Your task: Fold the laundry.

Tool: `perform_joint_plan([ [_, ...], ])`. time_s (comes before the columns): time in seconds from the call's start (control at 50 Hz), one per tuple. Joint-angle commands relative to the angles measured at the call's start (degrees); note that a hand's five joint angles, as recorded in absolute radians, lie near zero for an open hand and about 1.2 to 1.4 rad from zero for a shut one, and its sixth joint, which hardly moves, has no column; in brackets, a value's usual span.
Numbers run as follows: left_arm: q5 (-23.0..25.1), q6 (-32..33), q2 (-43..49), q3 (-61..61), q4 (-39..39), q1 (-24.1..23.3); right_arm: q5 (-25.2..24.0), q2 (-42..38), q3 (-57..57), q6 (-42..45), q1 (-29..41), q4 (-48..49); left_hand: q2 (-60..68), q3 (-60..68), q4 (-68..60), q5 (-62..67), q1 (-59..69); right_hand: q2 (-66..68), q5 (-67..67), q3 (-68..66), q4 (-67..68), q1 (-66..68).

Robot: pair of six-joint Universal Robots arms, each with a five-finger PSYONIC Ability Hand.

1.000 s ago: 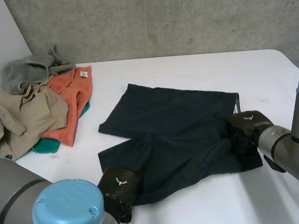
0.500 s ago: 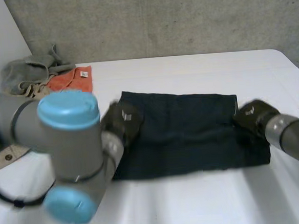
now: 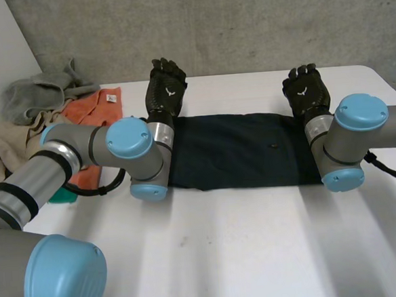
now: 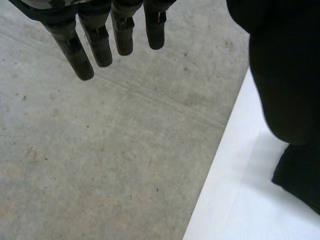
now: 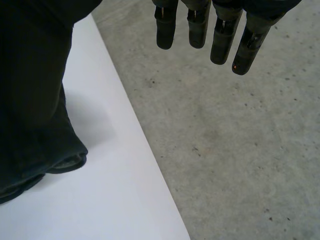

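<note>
Hands released at both ends of a folded dark garment

Dark navy fabric garment (image 3: pixel 242 149) is lying folded into a long, flat band across the middle of the white table (image 3: pixel 260 253), its long edges running from side to side. The left hand (image 3: pixel 165 89) is hanging at the band's left end, over the far corner. Its back is facing up and its fingers are reaching straight out toward the grey concrete wall (image 3: pixel 243 23); it is grasping nothing. The right hand (image 3: pixel 306 93) is doing the same at the band's right end, with its fingers extended and empty over the far corner there. Whether the heel of either hand is touching the cloth cannot be told. The left arm (image 3: pixel 131 141) and the right arm (image 3: pixel 360 115) are each bending in beside an end of the band.

In the left wrist view the fingers (image 4: pixel 100 45) are pointing straight out with nothing between them, and a folded end of the garment (image 4: pixel 300 180) is resting on the table (image 4: pixel 240 210) beside the hand. In the right wrist view the fingers (image 5: pixel 200 30) are likewise extended and bare, with the garment's rolled edge (image 5: pixel 30 170) lying on the table (image 5: pixel 100 200) beside the hand.

At the table's far left, well apart from the band, a crumpled grey cloth (image 3: pixel 41 91), an orange cloth with a small white label (image 3: pixel 93 108), a beige garment (image 3: pixel 8 148) and a sliver of green fabric (image 3: pixel 62 194) are lying heaped together.
</note>
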State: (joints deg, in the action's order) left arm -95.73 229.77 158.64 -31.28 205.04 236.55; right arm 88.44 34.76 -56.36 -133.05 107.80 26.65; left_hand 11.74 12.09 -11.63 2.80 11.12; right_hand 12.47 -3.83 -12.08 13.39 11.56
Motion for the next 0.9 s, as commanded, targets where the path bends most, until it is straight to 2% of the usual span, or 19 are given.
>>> perform_joint_plan([
  [0.02,-0.25,-5.81,-12.02,-12.99,0.36,-1.18,-0.72,13.56,-8.05,-9.76,-1.10,-8.18,-1.74,-2.09,1.63,-2.80,-1.12,-2.47,3.83,2.08,-3.39,-1.56],
  [0.06,-0.07,-8.09,-15.45,-17.30,0.45,-1.27,-3.70,19.34,-11.20,-14.75,-1.89,-14.30,-1.74,-2.09,1.63,-2.80,-1.12,-2.47,3.83,2.08,-3.39,-1.56],
  [0.14,-0.25,-14.42,-22.92,-27.32,0.10,-1.18,-9.76,25.17,-14.99,-22.05,-3.21,-24.76,-1.74,-2.09,1.63,-2.80,-1.12,-2.47,3.83,2.08,-3.39,-1.56],
  [0.22,0.10,-19.09,-27.76,-36.64,-0.34,-1.53,-14.07,26.06,-17.54,-26.38,-6.01,-32.60,-1.74,-2.09,1.63,-2.80,-1.12,7.00,-5.63,-7.39,6.08,7.90],
  [0.28,0.19,-21.20,-31.28,-42.71,-0.34,-2.06,-14.70,25.45,-18.87,-27.09,-6.82,-34.91,-1.74,-2.09,1.63,-2.80,-1.12,10.90,-9.54,-11.29,9.98,11.81],
  [0.44,0.02,-23.31,-33.75,-50.01,-0.34,-2.15,-13.74,19.39,-21.33,-25.78,-7.35,-30.35,-1.74,-2.09,1.63,-2.80,-1.12,13.93,-12.57,-14.32,13.01,14.84],
  [0.54,-0.07,-23.31,-33.92,-50.89,-0.34,-2.15,-10.75,15.96,-20.98,-22.79,-7.26,-26.74,-1.70,-2.04,1.58,-2.76,-1.08,16.95,-15.58,-17.33,16.03,17.85],
  [0.58,-0.16,-23.31,-33.92,-50.89,-0.34,-2.24,-9.79,15.43,-20.89,-21.73,-7.26,-25.86,-1.70,-2.04,1.58,-2.76,-1.08,26.49,-25.12,-26.88,25.57,27.39],
  [0.6,-0.25,-23.31,-33.92,-50.89,-0.34,-2.24,-8.74,15.25,-20.72,-20.95,-7.34,-24.64,-1.70,-2.04,1.58,-2.76,-1.08,48.37,-47.00,-48.75,47.45,49.27],
  [0.62,-0.25,-23.31,-34.01,-50.89,-0.26,-2.15,-8.21,15.25,-20.63,-20.68,-7.35,-24.02,-1.70,-2.04,1.58,-2.76,-1.08,58.24,-56.88,-58.63,57.32,59.14],
  [0.66,-0.25,-23.31,-34.10,-50.89,-0.26,-2.15,-7.41,15.43,-20.63,-20.41,-7.52,-22.96,-1.70,-2.04,1.58,-2.76,-1.08,67.51,-66.14,-67.90,66.59,68.41],
  [0.8,-0.34,-23.31,-35.50,-51.07,-0.34,-2.15,-6.97,18.06,-22.38,-19.89,-10.33,-22.26,-1.70,-2.04,1.58,-2.76,-1.08,67.53,-66.17,-67.92,66.61,68.44],
  [0.88,-0.25,-23.31,-37.26,-52.30,-0.43,-2.06,-7.23,22.97,-24.93,-15.68,-12.70,-23.13,-1.74,-2.09,1.63,-2.80,-1.12,67.53,-66.17,-67.92,66.61,68.44],
  [0.9,-0.25,-23.31,-38.05,-52.82,-0.43,-1.98,-7.32,25.33,-25.98,-11.92,-13.92,-23.57,-1.74,-2.09,1.63,-2.80,-1.12,67.53,-66.17,-67.92,66.61,68.44],
])
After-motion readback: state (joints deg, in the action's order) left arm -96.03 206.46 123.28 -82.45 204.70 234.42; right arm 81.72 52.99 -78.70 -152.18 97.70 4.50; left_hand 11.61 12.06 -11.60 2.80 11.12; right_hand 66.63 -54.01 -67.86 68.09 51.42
